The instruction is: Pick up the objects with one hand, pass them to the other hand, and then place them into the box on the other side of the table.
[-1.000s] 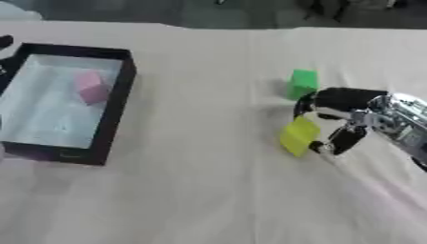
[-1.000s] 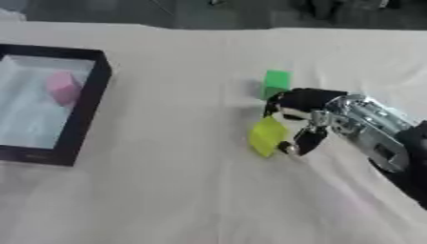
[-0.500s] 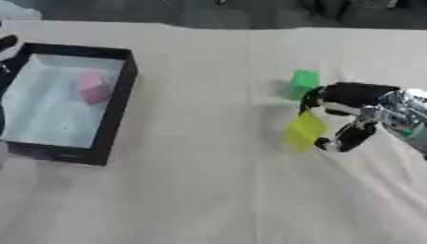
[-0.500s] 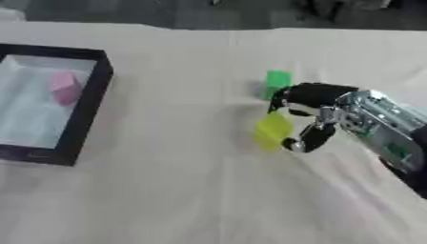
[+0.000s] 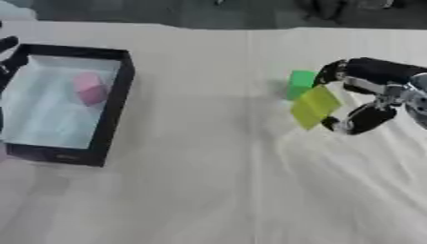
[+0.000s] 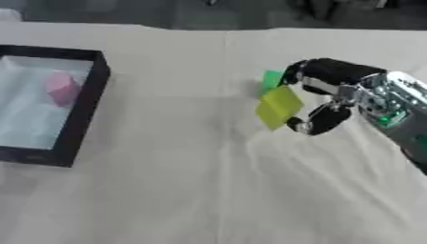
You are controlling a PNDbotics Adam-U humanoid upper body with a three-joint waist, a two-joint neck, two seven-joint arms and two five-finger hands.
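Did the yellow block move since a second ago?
Yes. The yellow block, pinched in the right hand, has risen towards the green cube and now overlaps it.

The right hand (image 6: 327,95) has glossy black fingers (image 6: 323,72) with rounded tips and a thick black thumb (image 6: 317,121). Behind them its back and wrist are silver metal, with a small green patch on the silver part. At the left edge of the left eye view, the left hand (image 5: 8,52) shows only as black fingertips.
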